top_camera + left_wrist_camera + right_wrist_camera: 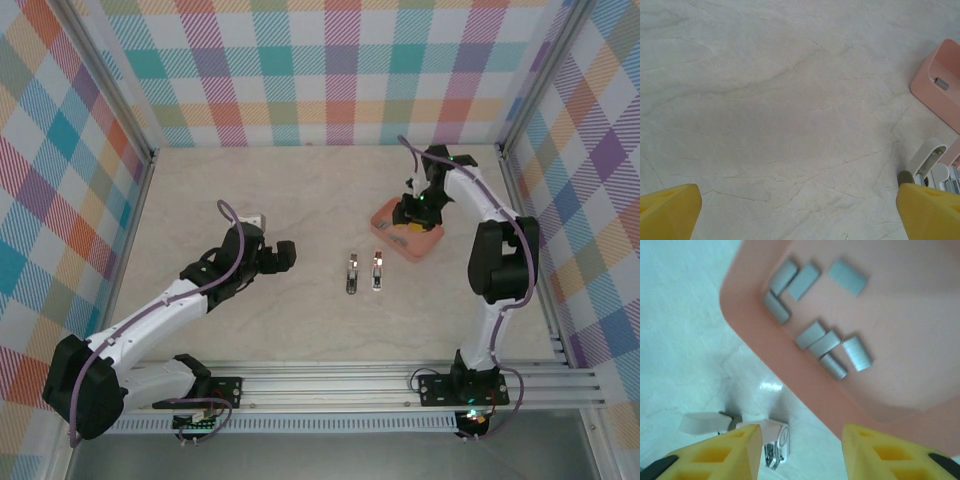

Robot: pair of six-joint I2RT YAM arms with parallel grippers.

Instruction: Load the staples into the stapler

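The staples (826, 344) are several short grey strips lying loose in the salmon-orange tray (900, 390). My right gripper (801, 432) hovers over the tray's near rim, open, with nothing between its yellow fingers (735, 450). From above, this gripper (410, 212) sits over the tray (428, 243). The stapler (352, 272) lies on the table left of the tray, with a second pale-and-metal piece (378, 270) beside it. One end of the stapler (776, 439) shows just under the right gripper. My left gripper (282, 255) is wide open and empty, left of the stapler.
The left wrist view looks along bare marble table (780, 110), with the tray (940, 100) and the stapler (927, 159) at its right edge. Checked walls (330, 70) enclose the table on three sides. A metal rail (400, 385) runs along the near edge.
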